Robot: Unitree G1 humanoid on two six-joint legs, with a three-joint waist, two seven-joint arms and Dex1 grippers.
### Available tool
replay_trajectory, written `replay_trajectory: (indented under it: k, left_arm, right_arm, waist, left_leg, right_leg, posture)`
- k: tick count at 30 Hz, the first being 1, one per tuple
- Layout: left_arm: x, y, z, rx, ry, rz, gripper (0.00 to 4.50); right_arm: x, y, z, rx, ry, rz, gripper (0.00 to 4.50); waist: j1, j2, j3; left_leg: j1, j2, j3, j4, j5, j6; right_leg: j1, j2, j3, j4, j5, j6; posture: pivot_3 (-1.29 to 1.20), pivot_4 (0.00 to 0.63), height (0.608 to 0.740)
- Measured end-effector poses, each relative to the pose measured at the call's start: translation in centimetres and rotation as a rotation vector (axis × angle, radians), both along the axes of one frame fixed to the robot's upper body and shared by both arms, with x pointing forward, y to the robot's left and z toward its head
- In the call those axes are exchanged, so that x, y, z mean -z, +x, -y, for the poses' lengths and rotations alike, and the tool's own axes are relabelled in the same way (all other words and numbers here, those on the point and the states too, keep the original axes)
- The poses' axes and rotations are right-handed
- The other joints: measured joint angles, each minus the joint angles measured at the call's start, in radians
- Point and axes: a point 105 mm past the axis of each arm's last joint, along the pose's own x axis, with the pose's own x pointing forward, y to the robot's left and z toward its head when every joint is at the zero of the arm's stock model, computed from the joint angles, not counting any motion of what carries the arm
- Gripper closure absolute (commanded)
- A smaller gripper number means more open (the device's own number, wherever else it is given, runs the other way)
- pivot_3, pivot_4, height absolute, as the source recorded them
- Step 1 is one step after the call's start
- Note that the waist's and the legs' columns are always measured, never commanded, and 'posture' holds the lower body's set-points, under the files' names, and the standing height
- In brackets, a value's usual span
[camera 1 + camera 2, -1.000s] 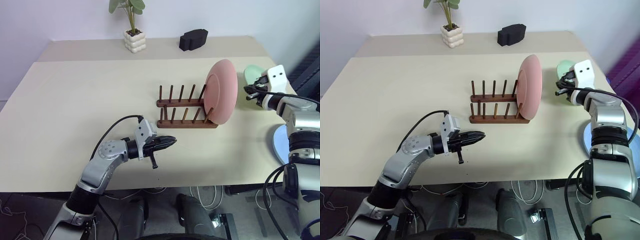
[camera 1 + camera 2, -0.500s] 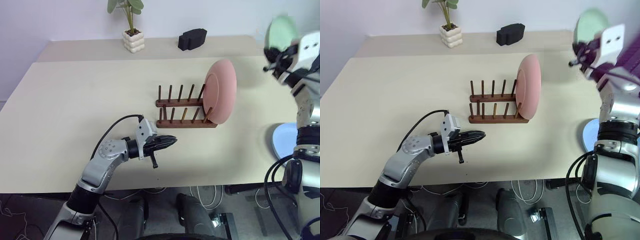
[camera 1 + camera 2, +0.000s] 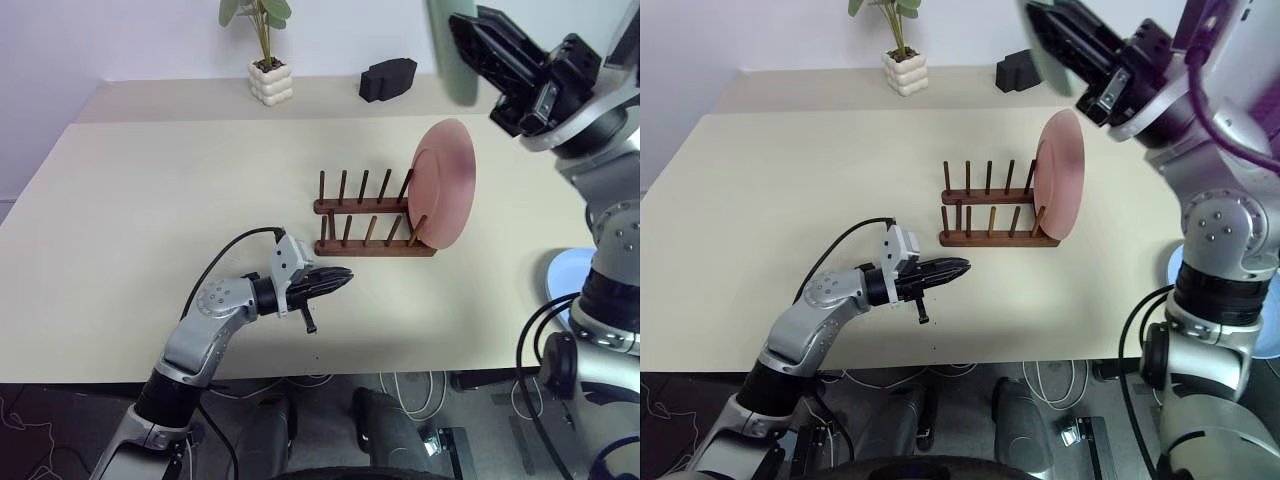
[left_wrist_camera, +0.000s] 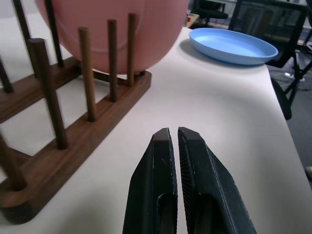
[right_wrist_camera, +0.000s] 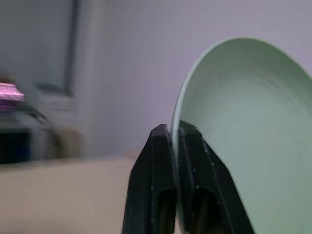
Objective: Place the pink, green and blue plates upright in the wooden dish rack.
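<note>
Nearest, the left gripper (image 3: 345,279) hangs pinched shut and empty above bare tabletop short of the wooden dish rack (image 3: 372,215), where the pink plate (image 3: 444,184) already stands upright in the end slot, leaving free pegs beside it. Beyond, the blue plate (image 4: 230,45) lies flat by the table's right edge, while the right gripper (image 3: 1040,40), clamped on the green plate (image 5: 248,131), holds it high over the table's far side, so two plates remain.

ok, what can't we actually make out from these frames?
- Green plate: cut off by the right wrist view's edge; in the left eye view only a blurred sliver at the top, ahead of the right gripper.
- Blue plate: in the left eye view mostly behind the right arm at the table's corner.
- Rack: its end pegs sit behind the pink plate.
- Black object: too small to identify.
- Left gripper: shut, empty.
</note>
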Motion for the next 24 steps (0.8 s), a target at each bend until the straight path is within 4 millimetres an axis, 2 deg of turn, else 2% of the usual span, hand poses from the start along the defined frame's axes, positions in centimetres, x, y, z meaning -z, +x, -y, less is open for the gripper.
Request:
replay_trajectory:
  k: [3, 6, 14, 24]
  left_arm:
    - [-0.2, 0.4, -0.8, -0.034, 0.004, 0.011, 4.30]
    - [-0.5, 0.8, -1.8, -0.069, 0.002, 0.020, 4.30]
    - [-1.2, 1.1, -3.1, -0.105, -0.010, 0.031, 4.30]
    - [-1.1, 0.7, -3.3, -0.104, -0.006, 0.027, 4.30]
  right_arm:
    - [0.2, -1.2, -1.0, -0.118, 0.098, -0.101, 4.44]
    - [1.3, -0.9, -1.4, -0.155, 0.204, -0.238, 4.44]
    - [3.5, 0.9, -0.7, -0.102, 0.397, -0.463, 4.44]
    - [7.7, 2.3, 0.2, -0.008, 0.467, -0.644, 4.44]
  waist:
    - [0.002, -0.001, 0.000]
    - [0.000, 0.000, 0.000]
    - [-0.001, -0.001, 0.000]
    - [-0.001, 0.000, 0.000]
  left_leg:
    - [0.000, 0.000, 0.000, 0.000, 0.000, 0.000]
    - [0.000, 0.000, 0.000, 0.000, 0.000, 0.000]
    - [0.000, 0.000, 0.001, 0.000, 0.000, 0.000]
    - [-0.001, 0.000, 0.001, 0.000, 0.000, 0.000]
  right_leg:
    - [0.000, 0.000, 0.000, 0.000, 0.000, 0.000]
    - [0.000, 0.000, 0.000, 0.000, 0.000, 0.000]
    - [0.000, 0.000, 0.000, 0.000, 0.000, 0.000]
    - [-0.001, 0.000, 0.000, 0.000, 0.000, 0.000]
  posture:
    - [0.00, 0.150, 0.738]
    - [0.00, 0.150, 0.738]
    - [0.00, 0.150, 0.738]
    - [0.00, 0.150, 0.738]
